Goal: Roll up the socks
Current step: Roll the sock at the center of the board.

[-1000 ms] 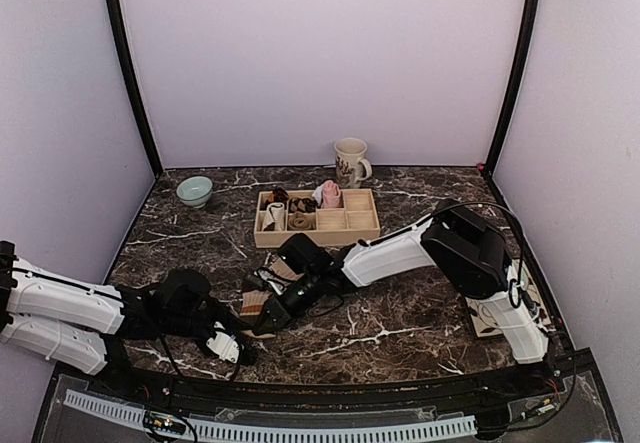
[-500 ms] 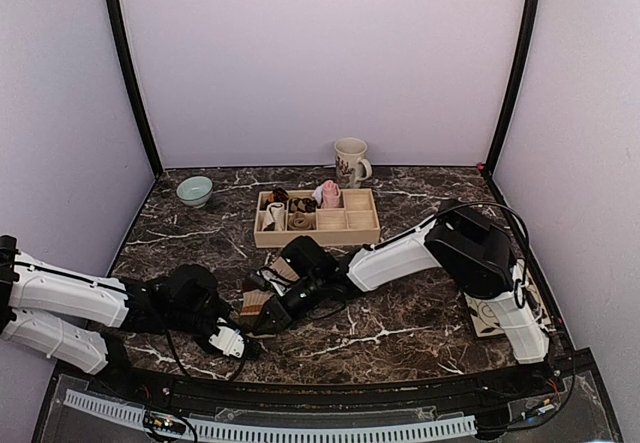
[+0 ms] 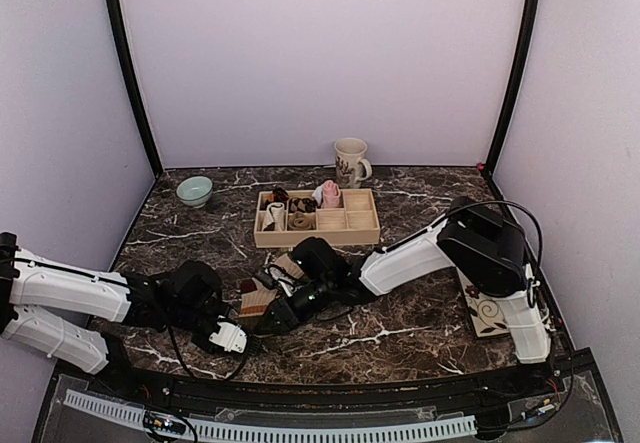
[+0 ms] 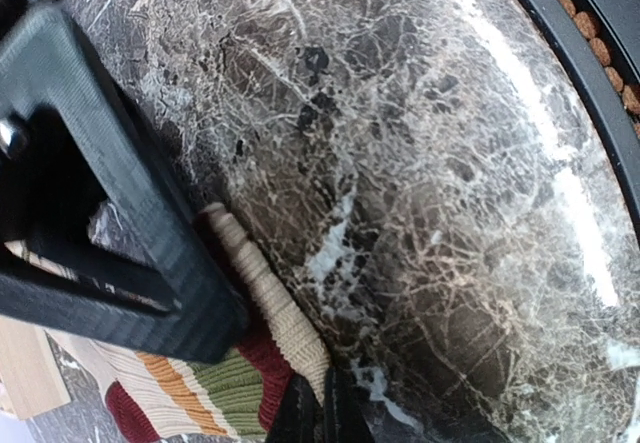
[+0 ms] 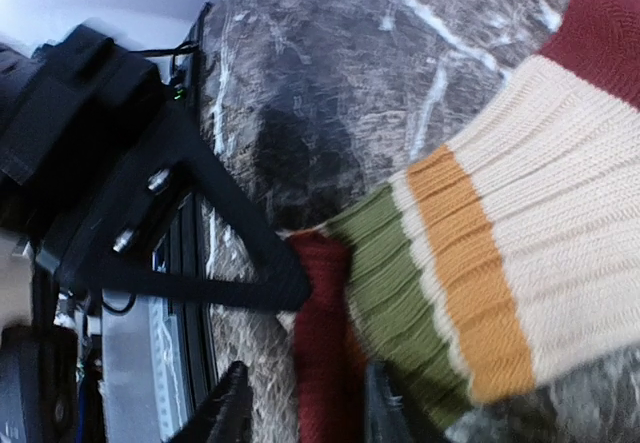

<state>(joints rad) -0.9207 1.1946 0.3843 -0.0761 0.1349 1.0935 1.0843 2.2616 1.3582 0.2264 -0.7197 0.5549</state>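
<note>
The right arm (image 3: 420,253) has shifted rightward, its right gripper (image 3: 278,317) opening; the left gripper (image 3: 236,339) has closed. The striped sock (image 3: 258,301) lies unrolled on the marble table (image 3: 400,328), so I judge that rolling has not yet begun. Only the wrist views show the red cuff (image 5: 320,363): left jaws pinch its edge, right jaws stand apart around it.

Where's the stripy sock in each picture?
Top camera: the sock lies low, a bit left of the middle.
Left wrist camera: the sock is in the bottom left corner.
Right wrist camera: the sock fills the right side.
Shared landmark: the dark marble table under it.
</note>
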